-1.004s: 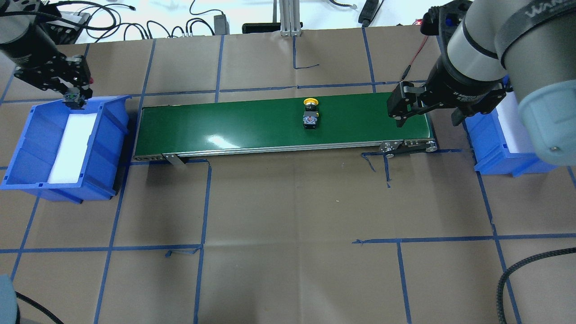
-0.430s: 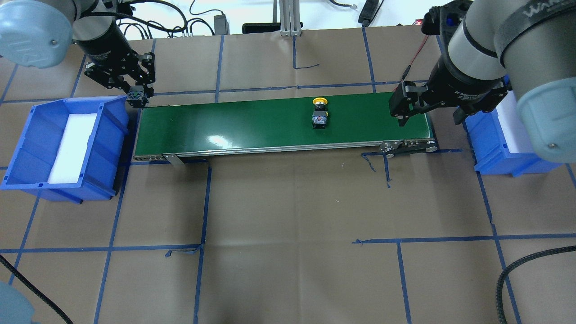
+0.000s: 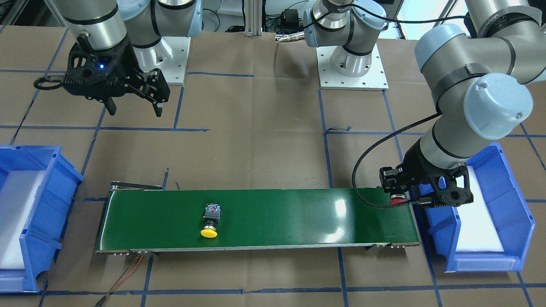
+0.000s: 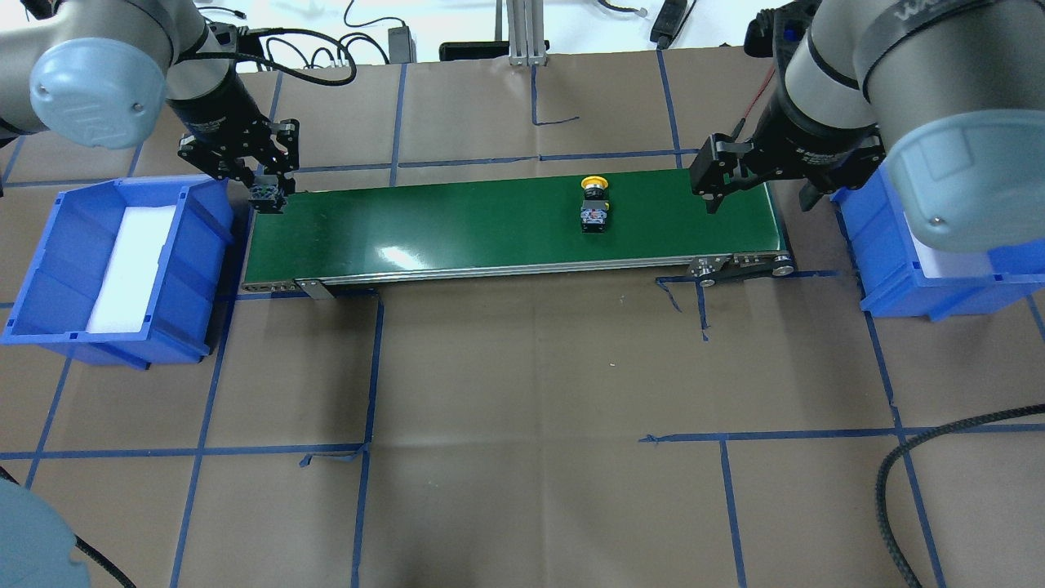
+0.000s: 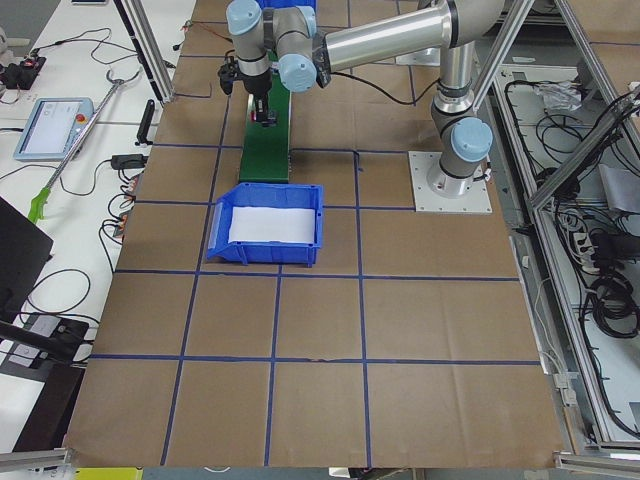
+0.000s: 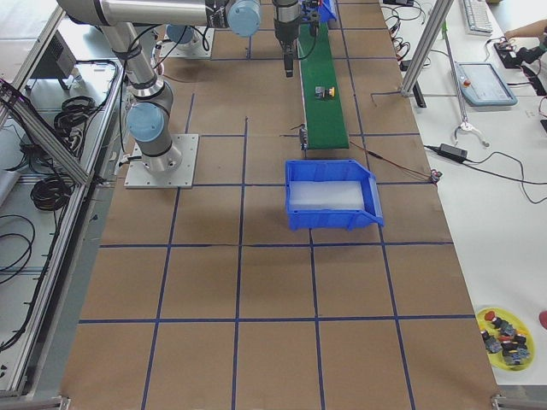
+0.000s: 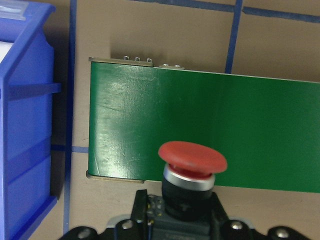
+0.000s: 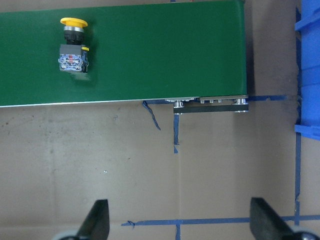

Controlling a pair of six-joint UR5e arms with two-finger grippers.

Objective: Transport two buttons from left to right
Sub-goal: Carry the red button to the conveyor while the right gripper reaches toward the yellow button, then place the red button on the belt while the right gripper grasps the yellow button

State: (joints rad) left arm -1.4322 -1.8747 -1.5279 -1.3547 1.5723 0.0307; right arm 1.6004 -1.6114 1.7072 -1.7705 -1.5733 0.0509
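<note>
Overhead exterior view has the yellow button (image 4: 593, 202) lying on its side on the green conveyor belt (image 4: 457, 224), right of the belt's middle and well short of its right end. Its long axis runs across the belt, with the yellow mushroom cap pointing at the far edge, away from the robot, and the black-and-grey block body toward the near edge. The red button (image 7: 192, 159) is clamped by its block body in the left gripper (image 4: 265, 194), whose fingers are closed on it, over the belt's left end. Its red cap also points away from the robot. Whether it touches the belt cannot be told. Just beside that end stands the left blue bin (image 4: 49, 269), lined with white foam (image 4: 131, 269). The right gripper (image 3: 135, 111) hangs with its jaws spread wide and nothing between them, above the table on the near side of the belt's right end and near the right blue bin (image 4: 890, 273). Brown paper (image 4: 531, 367) crossed by blue tape (image 4: 367, 392) covers the table.
</note>
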